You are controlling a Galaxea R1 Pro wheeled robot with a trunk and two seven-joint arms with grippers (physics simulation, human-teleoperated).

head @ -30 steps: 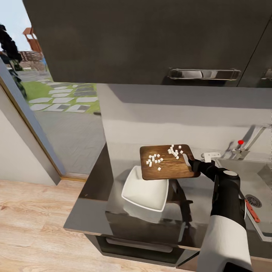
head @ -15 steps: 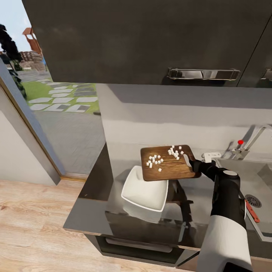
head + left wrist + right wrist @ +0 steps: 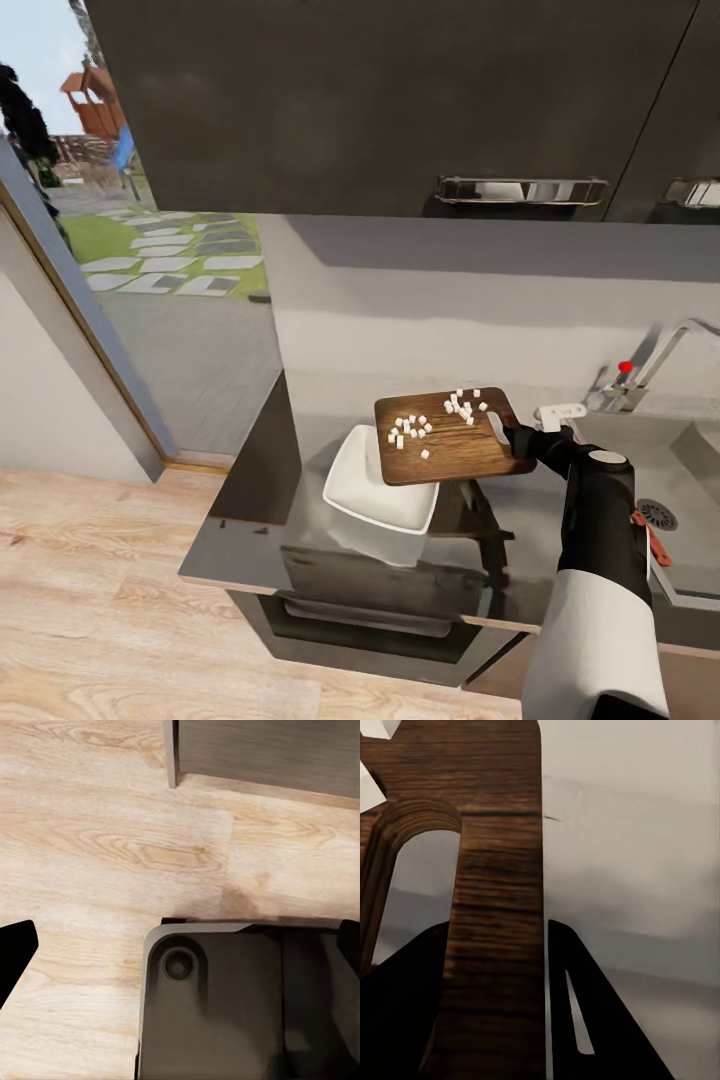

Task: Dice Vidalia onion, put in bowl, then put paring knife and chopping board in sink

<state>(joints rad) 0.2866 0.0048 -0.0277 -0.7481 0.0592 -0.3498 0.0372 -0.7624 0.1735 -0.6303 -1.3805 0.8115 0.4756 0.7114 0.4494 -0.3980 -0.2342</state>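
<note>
Looking down from the head camera, a pale wooden floor (image 3: 90, 590) and a tall window onto a garden with stepping stones (image 3: 170, 265) filled the left side. Right of that ran the dark, glossy table (image 3: 250, 540), with dark wall cabinets (image 3: 400, 100) above it and a grey back wall behind. On the table sat the white bowl (image 3: 375, 485), squarish with rounded corners. The chopping board (image 3: 450, 445) was held in the air just above and behind the bowl, its near left corner overlapping the bowl's far right part in the view, roughly level with a slight tilt. Small white onion dice (image 3: 410, 430) lay scattered on the board in two loose clusters. The right pincer (image 3: 507, 437) was clamped on the board's right end, beside its slot hole; the right wrist camera showed dark fingers (image 3: 585, 1020) on either side of the brown wood at that slot. Farther right lay the sink (image 3: 690, 500), with its round dark drain, a chrome tap and a red-knobbed lever at the back. The paring knife (image 3: 650, 537), red-handled, rested in the basin by the drain, partly hidden behind the right arm. In the left wrist view, the left pincer (image 3: 180, 952) hung over the floor with its dark fingertips (image 3: 15, 949) wide apart, clasping nothing.
</note>
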